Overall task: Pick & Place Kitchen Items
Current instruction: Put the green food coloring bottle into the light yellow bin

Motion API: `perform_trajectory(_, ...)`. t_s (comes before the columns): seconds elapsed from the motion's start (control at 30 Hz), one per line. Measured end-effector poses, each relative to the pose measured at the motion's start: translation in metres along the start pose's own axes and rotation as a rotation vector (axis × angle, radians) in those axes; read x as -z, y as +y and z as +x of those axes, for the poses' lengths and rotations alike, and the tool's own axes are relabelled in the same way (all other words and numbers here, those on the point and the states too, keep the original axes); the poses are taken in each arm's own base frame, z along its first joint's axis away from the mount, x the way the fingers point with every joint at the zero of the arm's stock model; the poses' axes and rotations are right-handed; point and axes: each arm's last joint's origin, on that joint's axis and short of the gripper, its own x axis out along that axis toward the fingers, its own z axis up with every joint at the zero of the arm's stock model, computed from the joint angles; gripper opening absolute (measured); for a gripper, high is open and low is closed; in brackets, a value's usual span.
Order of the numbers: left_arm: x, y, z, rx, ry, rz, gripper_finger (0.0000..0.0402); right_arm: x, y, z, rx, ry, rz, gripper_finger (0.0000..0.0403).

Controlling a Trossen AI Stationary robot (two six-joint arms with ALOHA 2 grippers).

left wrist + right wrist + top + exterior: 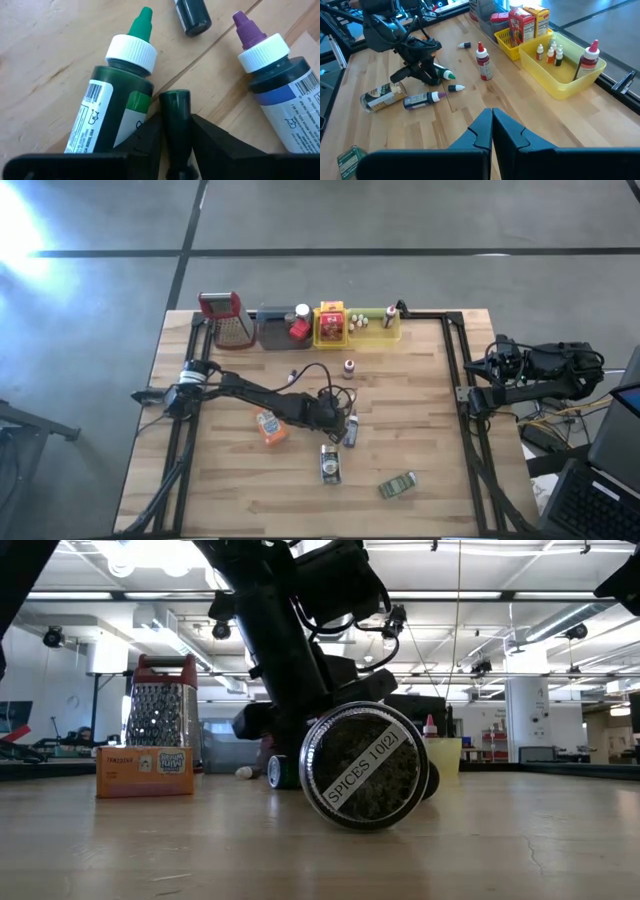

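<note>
Left hand (177,125) | clamped on dark green vial (176,107) | green-capped bottle (117,100) alongside

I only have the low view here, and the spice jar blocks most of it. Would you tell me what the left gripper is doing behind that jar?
Observer: The left gripper is down at the table, closed on what looks like a small dark green bottle.
Operator: Thank you. Is anything lying close beside it?
Observer: Yes. A green-tipped bottle lies on one side of it and a purple-tipped bottle on the other, both on their sides on the wood.
Operator: And where is the right arm?
Observer: The right gripper is shut and waits at the table's right edge, away from the loose items.
</note>
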Motion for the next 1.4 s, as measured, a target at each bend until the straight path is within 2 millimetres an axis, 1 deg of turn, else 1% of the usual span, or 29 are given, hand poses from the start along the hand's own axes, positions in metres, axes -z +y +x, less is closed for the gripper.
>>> perform_trajectory(0.2, -0.002, -0.001, -0.005, 0.016, -0.002, 0.018, 0.0099, 0.0, 0.0, 0.0, 0.0, 0.0, 0.0, 0.0008)
perform_trajectory(0.37, -0.004, -0.003, -0.016, 0.045, -0.006, 0.043, 0.0099, 0.0, 0.0, 0.0, 0.0, 0.0, 0.0, 0.0008)
perform_trajectory(0.63, -0.008, -0.012, -0.048, 0.08, -0.097, 0.096, 0.0098, 0.0, 0.0, 0.0, 0.0, 0.0, 0.0, 0.0008)
perform_trajectory(0.77, -0.01, -0.015, -0.068, 0.096, -0.158, 0.131, 0.0098, 0.0, 0.0, 0.0, 0.0, 0.0, 0.0, 0.0008)
perform_trajectory(1.03, -0.015, -0.017, -0.097, 0.098, -0.256, 0.187, 0.0099, 0.0, 0.0, 0.0, 0.0, 0.0, 0.0, 0.0008)
perform_trajectory(1.4, -0.02, -0.014, -0.114, 0.104, -0.309, 0.208, 0.0099, 0.0, 0.0, 0.0, 0.0, 0.0, 0.0, 0.0008)
